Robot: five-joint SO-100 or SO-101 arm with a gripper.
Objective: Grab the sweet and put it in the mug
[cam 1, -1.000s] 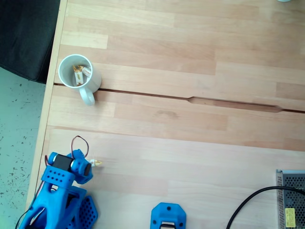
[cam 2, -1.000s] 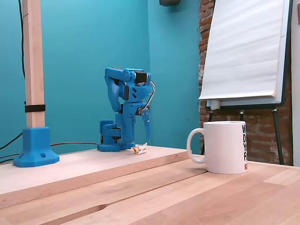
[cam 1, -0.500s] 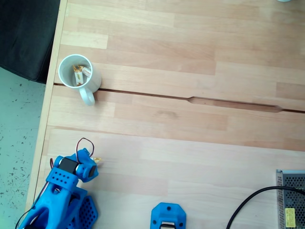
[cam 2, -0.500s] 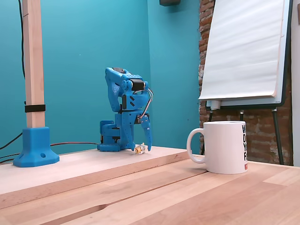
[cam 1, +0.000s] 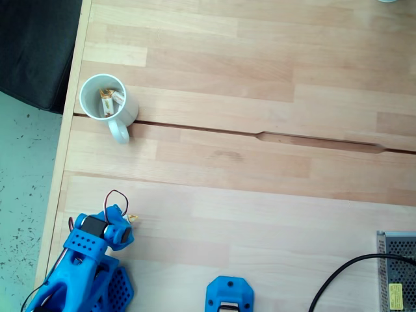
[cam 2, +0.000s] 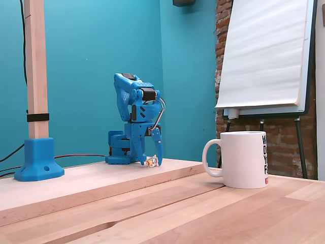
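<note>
One mug [cam 2: 244, 159] is seen nearest in a fixed view, upright on the wooden worktop [cam 2: 167, 203], handle to the view's left; from above [cam 1: 103, 97], wrapped candies are seen inside it. Farther back, the sweet [cam 2: 150, 162] lies on the worktop, w/ the blue gripper [cam 2: 152, 160] lowered around it, jaws narrowly apart; whether it is clamped cannot be told. From above, the sweet [cam 1: 132, 218] protrudes just beside the gripper [cam 1: 127, 222].

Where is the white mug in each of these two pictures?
Fixed view from above: the mug stands upper left near the table's edge, handle toward the blue arm, with sweets inside.
Fixed view from the side: the mug stands right, in the foreground, handle to the left.
Shared landmark: the blue arm.
</note>
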